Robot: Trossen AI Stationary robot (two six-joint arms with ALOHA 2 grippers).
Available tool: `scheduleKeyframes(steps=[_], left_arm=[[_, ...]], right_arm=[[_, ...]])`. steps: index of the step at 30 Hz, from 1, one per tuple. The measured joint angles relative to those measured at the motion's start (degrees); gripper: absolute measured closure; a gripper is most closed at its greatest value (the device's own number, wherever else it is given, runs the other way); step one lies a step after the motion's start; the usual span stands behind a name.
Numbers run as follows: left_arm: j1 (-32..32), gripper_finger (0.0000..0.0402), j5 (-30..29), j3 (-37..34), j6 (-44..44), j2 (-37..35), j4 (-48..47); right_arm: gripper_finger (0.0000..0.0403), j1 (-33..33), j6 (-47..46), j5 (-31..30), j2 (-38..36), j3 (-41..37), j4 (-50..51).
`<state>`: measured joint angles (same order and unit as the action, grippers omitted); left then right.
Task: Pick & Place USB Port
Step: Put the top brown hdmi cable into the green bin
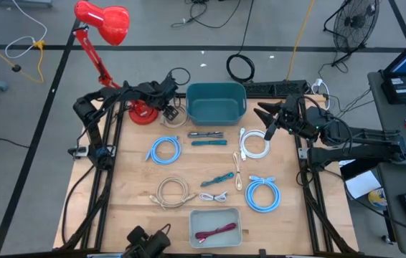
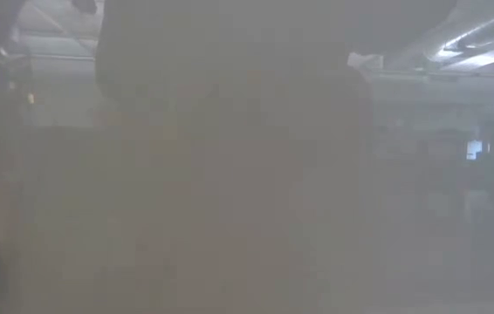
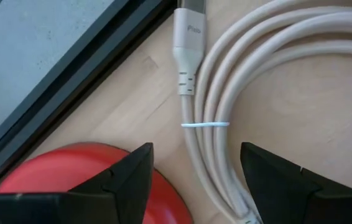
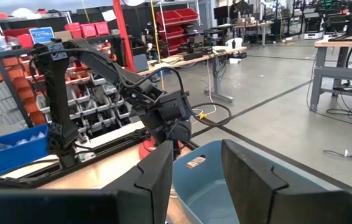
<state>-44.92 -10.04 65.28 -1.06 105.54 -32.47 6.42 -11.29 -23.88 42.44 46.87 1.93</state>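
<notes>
2 blue cable coils (image 1: 165, 149), 2 bins (image 1: 216, 102), 2 grippers (image 1: 171, 112).

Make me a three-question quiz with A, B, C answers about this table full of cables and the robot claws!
1. Where is the left claw?
A. over the grey tray
B. over a beige cable beside the red lamp base
C. inside the teal bin

2. How many blue coiled cables lie on the table?
A. two
B. five
C. none

3. The left claw is:
A. shut on a cable
B. open
C. holding the lamp

Answers: 1 B, its wrist view shows the cable and base below it. 2 A, the high view shows two. 3 B, its fingers stand apart, gripping nothing.
</notes>
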Motion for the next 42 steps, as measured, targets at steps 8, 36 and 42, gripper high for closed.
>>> scheduleKeyframes(steps=[8, 36, 42], left_arm=[[0.3, 0.0156, 1.2, 0.4, 0.3, 4.1, -0.3], [2.2, 0.0348, 2.6, 4.8, 2.8, 5.5, -5.6], [2.1, 0.0352, 0.9, 4.6, 3.6, 3.8, -10.5]], right_arm=[[0.0273, 0.0, 0.0, 0.0, 0.0, 0.0, 0.0], [0.0273, 0.0, 0.0, -0.1, 0.0, 0.0, -0.4], [0.0273, 0.0, 0.0, -0.1, 0.0, 0.0, -0.4]])
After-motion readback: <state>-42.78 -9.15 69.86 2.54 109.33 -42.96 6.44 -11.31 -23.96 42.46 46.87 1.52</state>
